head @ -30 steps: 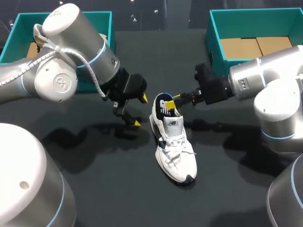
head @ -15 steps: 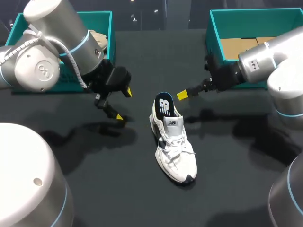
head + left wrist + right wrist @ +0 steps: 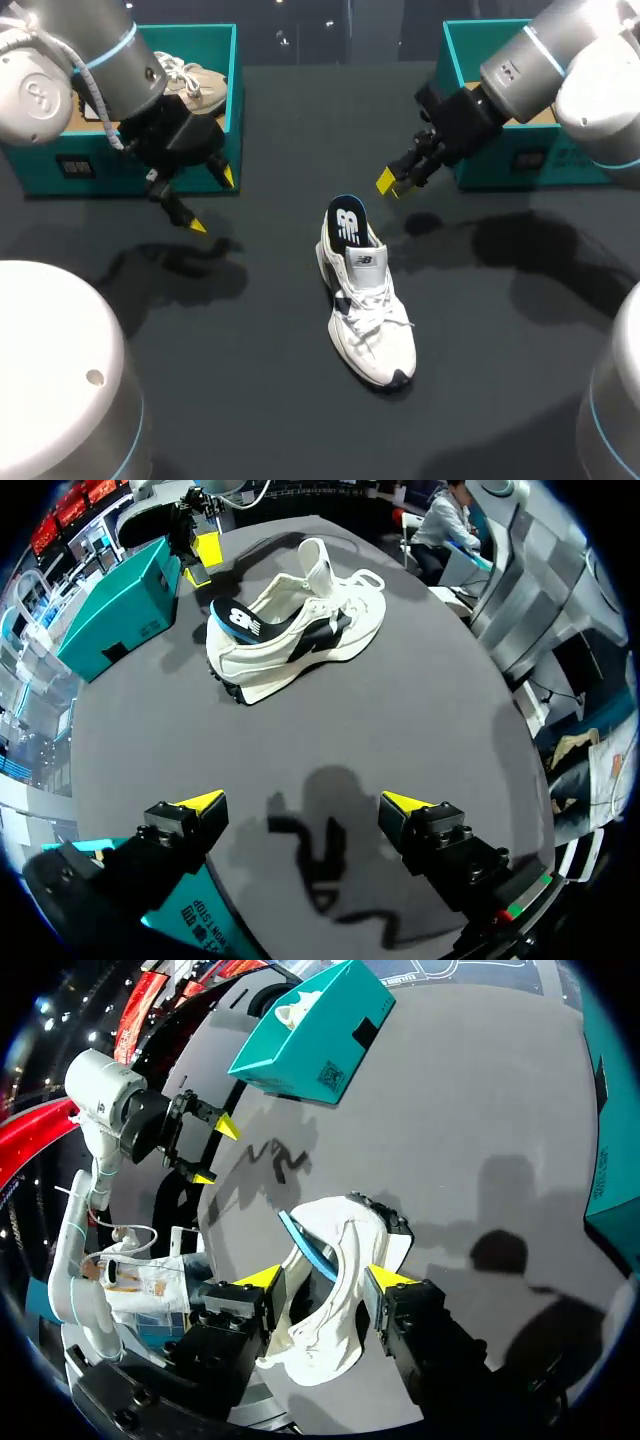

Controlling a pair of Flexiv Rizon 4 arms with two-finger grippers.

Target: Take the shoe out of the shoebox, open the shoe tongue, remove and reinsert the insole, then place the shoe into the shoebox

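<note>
centrally, shoe (image 3: 365, 300) on table (image 3: 270, 420), left end effector (image 3: 213, 201) spread, right end effector (image 3: 390, 182) spread

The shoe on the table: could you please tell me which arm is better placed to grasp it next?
Right, probably: the right arm holds its open jaws nearer the shoe than the left arm.

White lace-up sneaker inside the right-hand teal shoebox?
No, the white lace-up sneaker lies on the dark table, apart from the right-hand teal shoebox.
</note>
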